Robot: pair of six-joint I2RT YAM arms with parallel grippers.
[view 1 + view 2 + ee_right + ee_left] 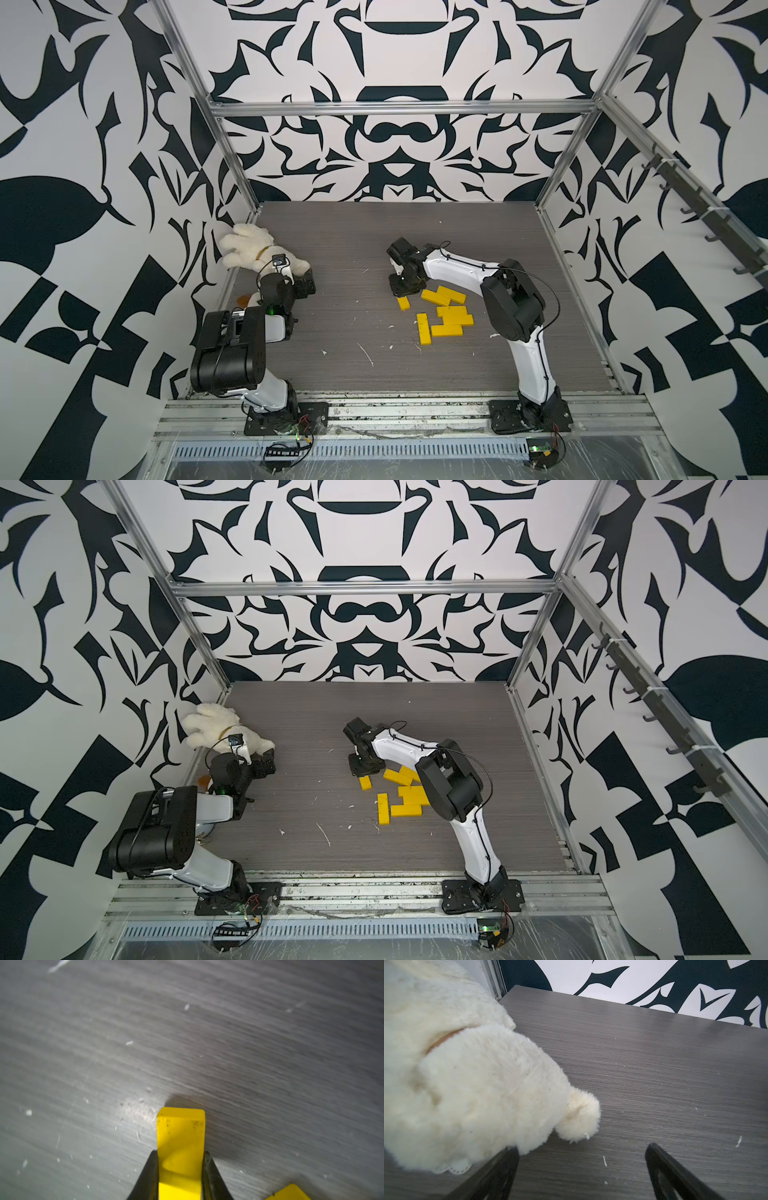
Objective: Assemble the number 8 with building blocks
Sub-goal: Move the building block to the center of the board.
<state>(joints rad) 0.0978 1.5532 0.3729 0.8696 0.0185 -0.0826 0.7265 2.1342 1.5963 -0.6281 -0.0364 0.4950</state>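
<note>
Tabletop (353,249) of grey woodgrain carries a loose jumble of yellow building blocks (446,320), some of them overlapping. Well to the jumble's left, against the side wall, lies a white plush toy (245,249). The left gripper (582,1147) hovers on the side of the toy that faces the jumble, jaws spread wide around nothing. At the jumble's far left corner, the right gripper (180,1152) is clamped narrow on a single yellow bar (180,1130), pinching its long edges.

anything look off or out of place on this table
A white plush toy lies in the far corner beside the left gripper, unrelated to the build. The yellow blocks lie jumbled, some overlapping. White flecks dot the table.
</note>
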